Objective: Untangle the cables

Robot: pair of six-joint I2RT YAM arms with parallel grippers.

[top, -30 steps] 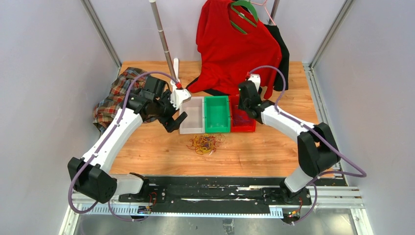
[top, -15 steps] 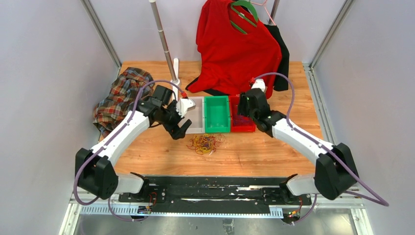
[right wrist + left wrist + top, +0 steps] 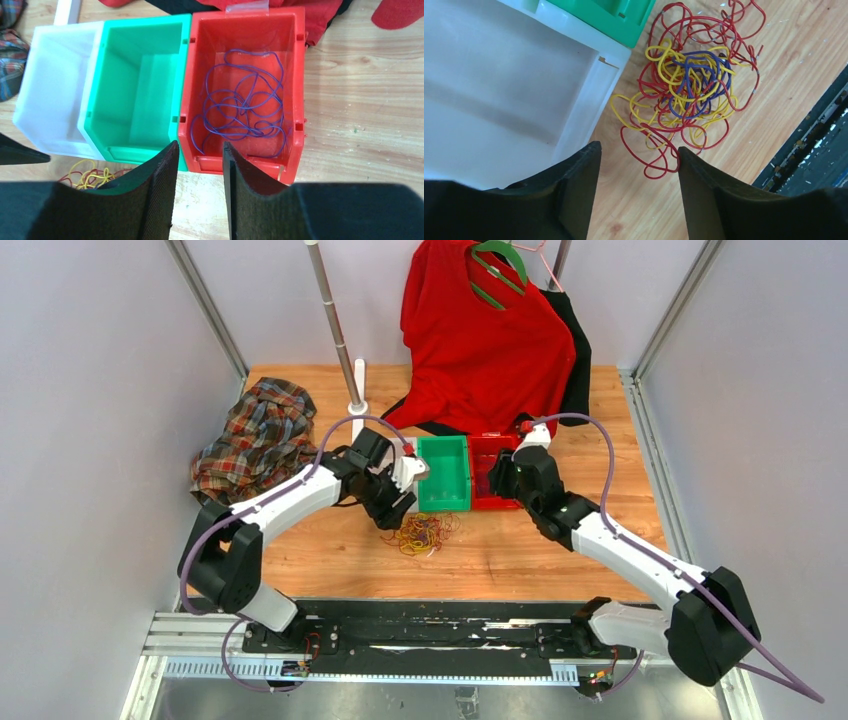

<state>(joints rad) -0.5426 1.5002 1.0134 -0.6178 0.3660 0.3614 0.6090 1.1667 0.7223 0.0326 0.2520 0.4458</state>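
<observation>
Readable text: none is showing in any view.
White bin (image 3: 50, 85): no lettering is showing on its walls.
Green bin (image 3: 120, 90): no lettering is showing on its walls.
Red bin (image 3: 298, 75): no lettering is showing on its walls or rim.
</observation>
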